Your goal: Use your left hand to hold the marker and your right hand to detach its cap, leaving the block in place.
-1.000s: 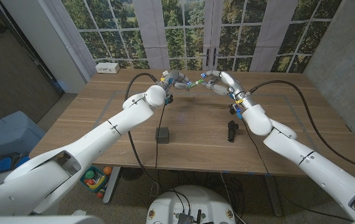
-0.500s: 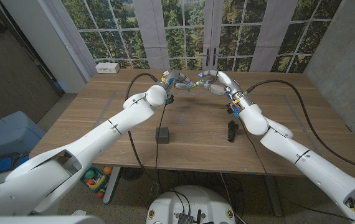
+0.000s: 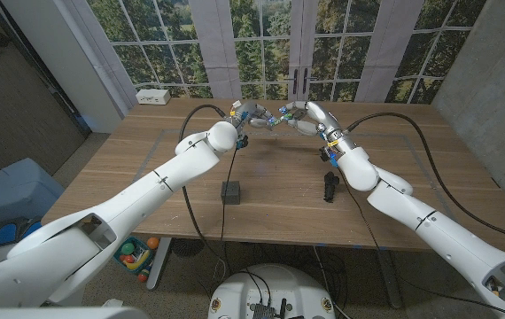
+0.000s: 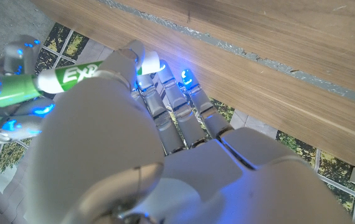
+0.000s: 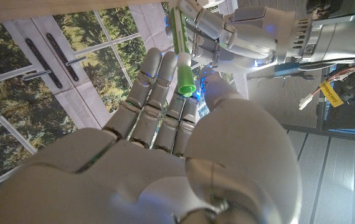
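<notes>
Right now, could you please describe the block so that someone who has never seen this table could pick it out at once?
Start from the wooden table and look along its near edge, about midway across, just right of the left arm. The block is a small dark grey cube standing alone there. The other dark thing, a black object further right by the right arm, is longer and irregular, not square.

wooden table (image 3: 279, 190) | tall windows (image 3: 261, 44), trees outside | grey walls (image 3: 492, 71)
</notes>
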Available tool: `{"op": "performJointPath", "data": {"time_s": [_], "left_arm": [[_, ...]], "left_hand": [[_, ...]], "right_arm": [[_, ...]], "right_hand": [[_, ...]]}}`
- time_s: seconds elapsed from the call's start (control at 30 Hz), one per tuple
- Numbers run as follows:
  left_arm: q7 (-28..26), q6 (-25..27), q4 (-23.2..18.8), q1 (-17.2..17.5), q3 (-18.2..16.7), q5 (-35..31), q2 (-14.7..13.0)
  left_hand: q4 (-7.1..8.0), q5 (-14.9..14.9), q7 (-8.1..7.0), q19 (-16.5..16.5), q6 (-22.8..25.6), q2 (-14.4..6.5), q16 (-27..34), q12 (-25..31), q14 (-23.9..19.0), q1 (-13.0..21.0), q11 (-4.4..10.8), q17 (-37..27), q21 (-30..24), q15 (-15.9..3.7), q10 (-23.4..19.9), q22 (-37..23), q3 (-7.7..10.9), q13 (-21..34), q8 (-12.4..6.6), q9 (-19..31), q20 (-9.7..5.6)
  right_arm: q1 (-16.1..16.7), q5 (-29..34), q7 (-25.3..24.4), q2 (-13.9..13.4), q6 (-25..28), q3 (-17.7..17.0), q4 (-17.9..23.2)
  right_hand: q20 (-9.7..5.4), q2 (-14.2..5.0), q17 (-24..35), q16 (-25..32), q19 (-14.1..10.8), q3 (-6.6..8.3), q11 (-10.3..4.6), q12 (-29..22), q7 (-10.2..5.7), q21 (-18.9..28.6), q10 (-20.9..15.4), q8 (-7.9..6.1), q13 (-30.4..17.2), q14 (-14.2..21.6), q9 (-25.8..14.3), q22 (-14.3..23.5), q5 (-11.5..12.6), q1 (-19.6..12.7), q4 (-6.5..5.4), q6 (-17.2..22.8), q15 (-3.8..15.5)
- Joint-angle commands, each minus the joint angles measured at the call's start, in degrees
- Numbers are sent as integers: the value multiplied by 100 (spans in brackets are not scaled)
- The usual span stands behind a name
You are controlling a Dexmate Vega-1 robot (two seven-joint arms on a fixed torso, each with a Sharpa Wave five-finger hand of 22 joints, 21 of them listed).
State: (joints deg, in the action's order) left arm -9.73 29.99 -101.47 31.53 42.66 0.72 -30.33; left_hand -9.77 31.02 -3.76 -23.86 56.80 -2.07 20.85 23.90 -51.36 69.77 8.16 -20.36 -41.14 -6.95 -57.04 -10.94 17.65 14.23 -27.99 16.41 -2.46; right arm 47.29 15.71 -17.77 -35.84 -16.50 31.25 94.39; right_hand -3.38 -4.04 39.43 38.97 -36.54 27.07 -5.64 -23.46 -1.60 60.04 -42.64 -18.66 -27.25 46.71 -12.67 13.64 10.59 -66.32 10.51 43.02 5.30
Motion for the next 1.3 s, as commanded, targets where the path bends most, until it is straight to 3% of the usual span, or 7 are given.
{"op": "performJointPath", "data": {"time_s": [0.03, 0.17, 0.43, 0.63, 0.73, 0.97, 1.3], "left_arm": [[-5, 100, -81, 34, -33, 58, -46], [-7, 127, -91, 36, -39, 71, -64], [-24, 89, -87, 49, -52, 93, -87], [-32, 42, -89, 56, -58, 99, -97], [-41, 36, -107, 66, -63, 95, -106], [-80, 43, -152, 92, -84, 85, -123], [-121, 72, -185, 111, -81, 53, -126]], "left_hand": [[36, 31, 244, 50, 215, -136, 34, 8, -58, 91, 329, -35, -40, -701, -1417, 6, -5, 2068, -33, 865, -347], [36, 39, 237, 59, 219, -137, 23, -5, -56, 94, 330, -32, -44, -701, -1418, 6, -11, 2071, -35, 865, -346], [36, 53, 245, 65, 217, -139, 17, -17, -63, 97, 328, -41, -54, -701, -1432, 7, -22, 2086, -31, 859, -344], [35, 66, 247, 70, 214, -139, 6, -32, -63, 103, 327, -46, -65, -701, -1439, 7, -34, 2101, -36, 869, -344], [36, 71, 254, 74, 210, -141, 6, -44, -68, 103, 328, -52, -69, -701, -1439, 8, -39, 2101, -35, 870, -343], [37, 80, 250, 77, 215, -143, -1, -54, -74, 106, 329, -57, -79, -701, -1447, 8, -49, 2114, -30, 860, -340], [35, 96, 268, 79, 234, -140, -13, -78, -82, 113, 329, -66, -95, -701, -1460, 10, -67, 2124, -30, 848, -348]], "right_arm": [[-183, -131, 57, 83, -354, 80, -329], [-211, -163, -28, 146, -536, 75, -481], [-253, -182, -279, 278, -1046, 40, -847], [-360, -193, -362, 352, -1561, 41, -1228], [-405, -208, -344, 377, -1705, 32, -1356], [-392, -158, -392, 407, -1790, -30, -1419], [-289, -83, -590, 434, -1894, -157, -1407]], "right_hand": [[-857, -70, 102, 33, -55, 60, -46, -119, -46, 371, -309, -126, -137, 355, -36, 78, 24, -283, -49, 331, 819], [-896, -225, 188, -44, 14, 111, -68, -198, -81, 788, -528, -192, -298, 564, -67, 174, 18, -587, -24, 551, 819], [-892, -390, -24, -302, -21, 136, -45, -111, -40, 1222, -653, -214, -231, 660, -66, 262, -38, -786, -54, 746, 817], [-890, -290, -523, -539, -129, 4, 90, -14, 119, 1786, -1115, -246, -12, 1219, -26, 264, -38, -984, -24, 1131, 816], [-887, -228, -566, -508, -182, 29, 268, 20, 289, 1977, -1332, -281, 49, 1566, -9, 189, 95, -1116, -4, 1380, 798], [-882, -38, -630, -600, -216, 72, 347, 42, 367, 2102, -1541, -307, 85, 1676, 24, 86, 293, -1147, -1, 1643, 776], [-882, 73, -803, -753, -218, 164, 401, 92, 409, 2183, -1680, -274, 124, 1803, 50, -34, 524, -1124, -18, 1766, 769]]}}
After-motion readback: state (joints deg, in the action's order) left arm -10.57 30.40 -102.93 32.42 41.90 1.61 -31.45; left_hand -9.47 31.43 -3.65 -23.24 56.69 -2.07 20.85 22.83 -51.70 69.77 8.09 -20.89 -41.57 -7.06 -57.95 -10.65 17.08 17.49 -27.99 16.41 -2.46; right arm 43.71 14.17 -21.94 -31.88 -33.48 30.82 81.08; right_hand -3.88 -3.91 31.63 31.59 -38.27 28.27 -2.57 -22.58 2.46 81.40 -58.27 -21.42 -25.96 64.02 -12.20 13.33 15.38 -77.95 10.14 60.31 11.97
